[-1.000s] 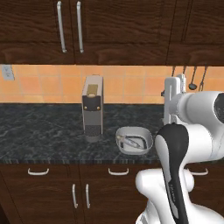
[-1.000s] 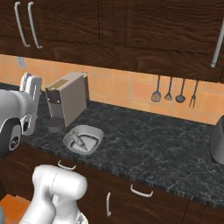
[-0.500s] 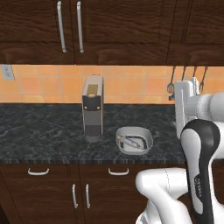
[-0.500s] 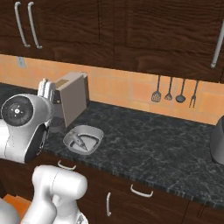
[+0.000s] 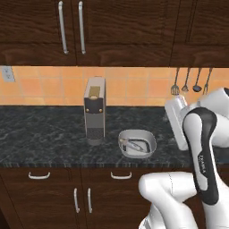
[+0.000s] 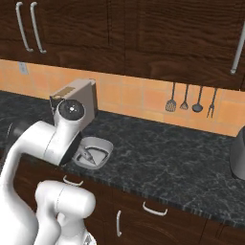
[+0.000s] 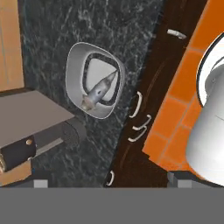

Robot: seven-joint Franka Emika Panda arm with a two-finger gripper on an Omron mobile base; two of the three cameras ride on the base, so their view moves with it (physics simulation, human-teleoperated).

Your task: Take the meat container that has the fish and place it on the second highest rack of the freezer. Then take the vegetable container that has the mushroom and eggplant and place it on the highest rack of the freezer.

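Note:
The meat container (image 5: 137, 143) is a shallow grey tub near the front edge of the dark stone counter (image 5: 40, 134), with the slim silvery fish (image 5: 134, 145) lying in it. In the hand view the meat container (image 7: 94, 81) and the fish (image 7: 98, 92) lie ahead of my gripper (image 7: 109, 183), which stands open and empty, well above the counter. My hand (image 5: 176, 121) hovers to the right of the tub. In the right base view my arm covers part of the meat container (image 6: 98, 152). The freezer and the vegetable container are out of view.
A grey coffee machine (image 5: 95, 112) stands just left of the tub. Utensils (image 5: 192, 82) hang on the orange tiled wall at the right. A dark appliance (image 6: 239, 153) sits at the counter's far right. Wood cabinets run above and below the counter.
My hand has swung down from beside the wall tiles and turned over the counter, so the tub with the fish now lies before it. The gripper stays open. The tub has not moved.

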